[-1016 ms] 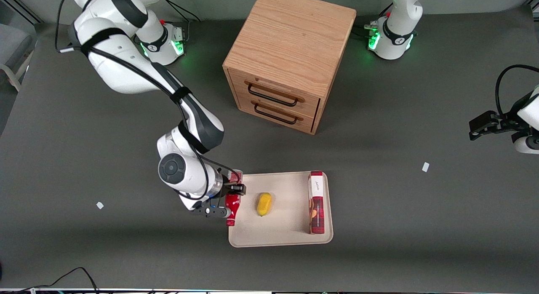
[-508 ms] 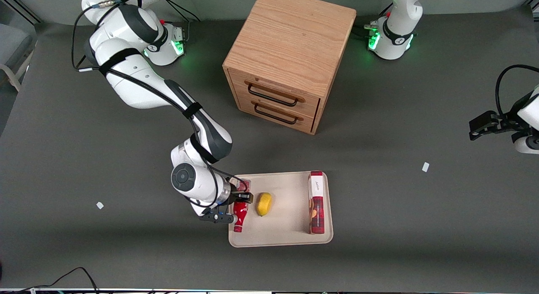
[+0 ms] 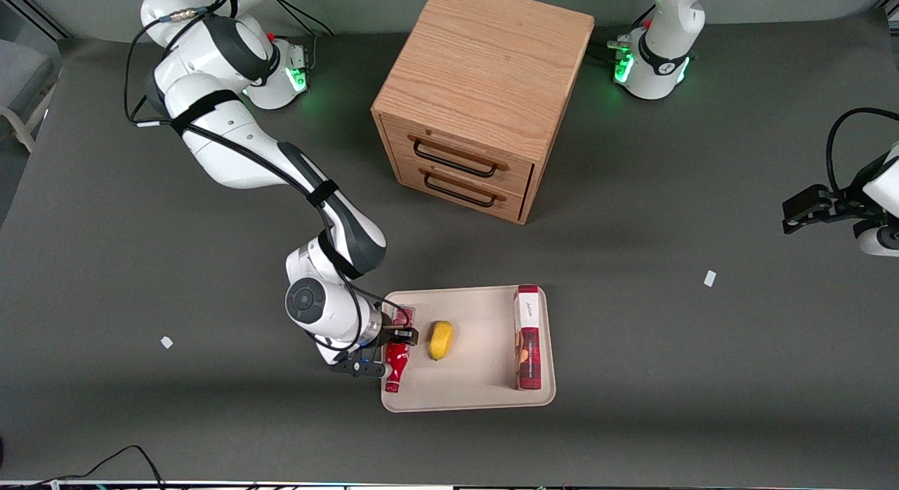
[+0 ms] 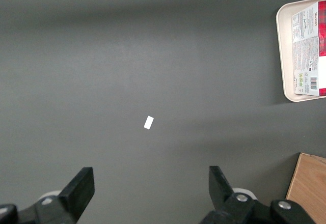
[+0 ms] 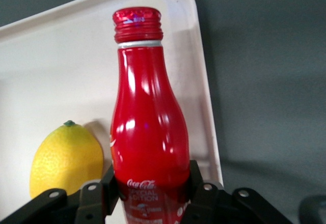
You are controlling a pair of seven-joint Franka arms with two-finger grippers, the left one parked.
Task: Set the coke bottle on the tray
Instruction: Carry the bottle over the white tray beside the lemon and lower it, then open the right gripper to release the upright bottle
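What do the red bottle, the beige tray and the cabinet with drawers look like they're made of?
The small red contoured coke bottle, clamped in the end effector over the tray's edge, shines with sharp highlights: probably painted metal, possibly glossy plastic. The flat beige rectangular tray looks matte and smoothly moulded, likely plastic. The light wooden drawer cabinet shows clear grain, so wood or wood veneer, with dark handles.
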